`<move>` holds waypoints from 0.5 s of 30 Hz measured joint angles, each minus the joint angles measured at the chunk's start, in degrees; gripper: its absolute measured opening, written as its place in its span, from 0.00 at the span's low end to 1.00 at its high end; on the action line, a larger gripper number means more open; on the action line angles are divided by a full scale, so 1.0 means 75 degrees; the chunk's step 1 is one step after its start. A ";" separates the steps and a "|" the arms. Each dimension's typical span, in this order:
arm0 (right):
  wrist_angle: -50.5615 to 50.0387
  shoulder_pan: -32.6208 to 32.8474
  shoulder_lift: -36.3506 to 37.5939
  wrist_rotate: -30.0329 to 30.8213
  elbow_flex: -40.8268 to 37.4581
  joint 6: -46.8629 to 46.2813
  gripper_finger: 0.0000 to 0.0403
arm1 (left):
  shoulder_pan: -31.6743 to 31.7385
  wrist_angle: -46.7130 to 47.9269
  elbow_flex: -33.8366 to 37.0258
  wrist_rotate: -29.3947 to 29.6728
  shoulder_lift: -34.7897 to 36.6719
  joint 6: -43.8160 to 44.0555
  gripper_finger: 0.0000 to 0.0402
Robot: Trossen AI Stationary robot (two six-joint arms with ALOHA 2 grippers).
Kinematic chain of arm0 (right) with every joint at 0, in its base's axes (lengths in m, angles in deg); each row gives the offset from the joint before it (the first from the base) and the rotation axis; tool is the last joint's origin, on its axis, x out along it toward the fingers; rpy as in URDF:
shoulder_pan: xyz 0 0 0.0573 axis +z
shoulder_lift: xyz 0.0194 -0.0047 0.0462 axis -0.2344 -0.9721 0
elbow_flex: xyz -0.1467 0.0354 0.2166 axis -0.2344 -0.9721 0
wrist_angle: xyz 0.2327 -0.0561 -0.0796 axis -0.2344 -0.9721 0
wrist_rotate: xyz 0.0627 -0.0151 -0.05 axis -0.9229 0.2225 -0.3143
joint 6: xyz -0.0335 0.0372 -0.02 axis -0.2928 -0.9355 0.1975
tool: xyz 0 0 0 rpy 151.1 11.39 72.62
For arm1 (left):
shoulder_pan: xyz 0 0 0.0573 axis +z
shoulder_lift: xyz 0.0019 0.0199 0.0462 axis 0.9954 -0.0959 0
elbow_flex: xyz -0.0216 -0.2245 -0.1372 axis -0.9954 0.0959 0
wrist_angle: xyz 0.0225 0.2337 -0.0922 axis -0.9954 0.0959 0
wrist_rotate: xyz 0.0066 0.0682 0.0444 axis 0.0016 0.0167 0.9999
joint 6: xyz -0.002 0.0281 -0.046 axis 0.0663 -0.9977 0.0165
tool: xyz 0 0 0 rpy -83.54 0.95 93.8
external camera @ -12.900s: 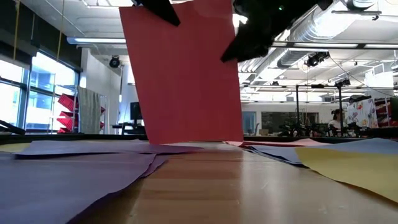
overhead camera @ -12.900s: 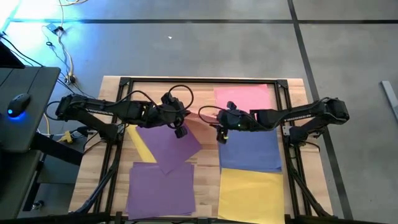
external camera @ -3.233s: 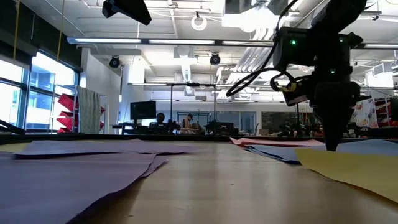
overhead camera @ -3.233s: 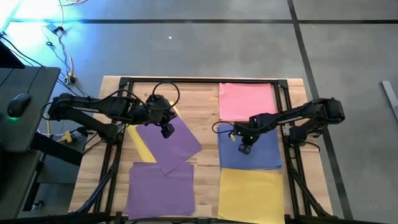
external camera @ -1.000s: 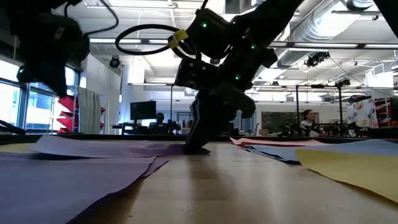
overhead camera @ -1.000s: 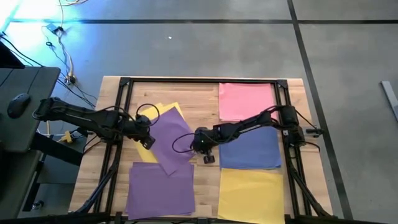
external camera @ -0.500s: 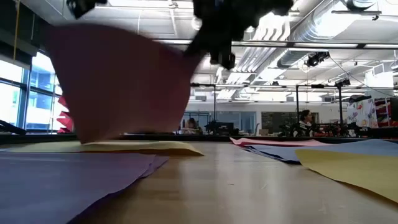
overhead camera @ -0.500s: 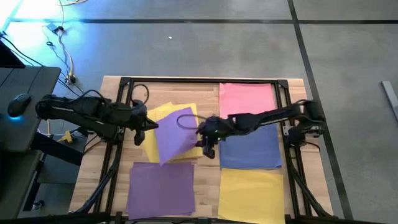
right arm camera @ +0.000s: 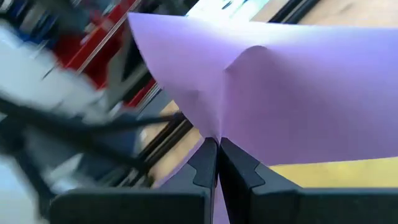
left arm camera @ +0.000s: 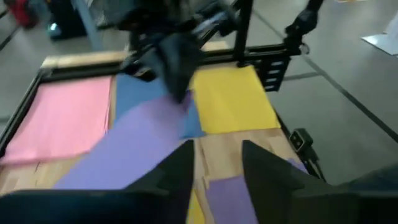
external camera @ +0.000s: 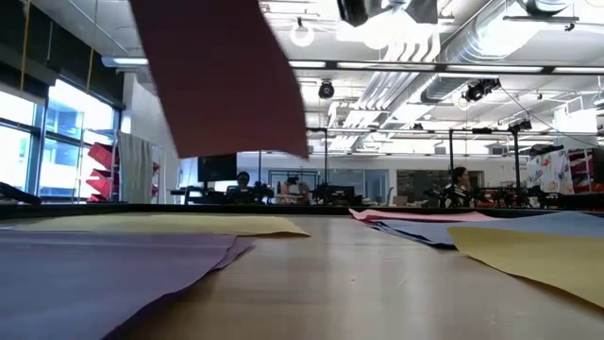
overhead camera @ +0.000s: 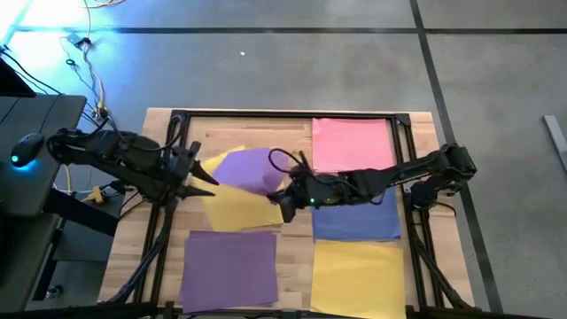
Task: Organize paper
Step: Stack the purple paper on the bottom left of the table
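Observation:
A purple sheet of paper hangs in the air over a yellow sheet that lies flat at the table's left middle. My right gripper is shut on it at its right side. In the low view the sheet floats well above the tabletop. My left gripper stands open just left of the sheet, with nothing between its fingers. A second purple sheet lies at the near left. My right gripper pinches the purple sheet's edge between its two shut fingers, a single layer that puckers into a crease just above the fingertips. The fingers reach in from the table's right. The sheet is lifted clear of the table and bows away toward the left arm.
On the right half lie a pink sheet at the far side, a blue one in the middle and a yellow one at the near side. A black frame runs around the tabletop.
My right gripper has risen from the table with the purple sheet, which has come off the yellow sheet and now hangs clear. My left gripper rose with the sheet's left edge, then drew back toward the table's left and now stands apart from it.

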State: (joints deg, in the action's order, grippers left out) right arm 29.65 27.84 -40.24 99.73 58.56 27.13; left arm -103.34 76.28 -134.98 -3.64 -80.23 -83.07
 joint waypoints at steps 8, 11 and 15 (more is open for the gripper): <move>-0.1084 0.0074 0.0000 0.0656 0.0518 -0.1041 0.00 | -0.0579 -0.0297 0.0000 0.1433 -0.0571 -0.0409 0.56; -0.1382 0.0061 0.0000 0.0635 0.0521 -0.1167 0.00 | -0.0783 -0.0355 0.0002 0.2224 -0.0997 -0.0808 0.56; -0.1784 0.0048 0.0000 0.0526 0.0521 -0.1257 0.00 | -0.1037 -0.0582 0.0002 0.3151 -0.1623 -0.1155 0.56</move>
State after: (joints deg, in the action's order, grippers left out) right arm 16.27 28.20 -40.24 103.68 62.47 17.70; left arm -111.12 71.91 -134.97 20.00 -92.41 -91.73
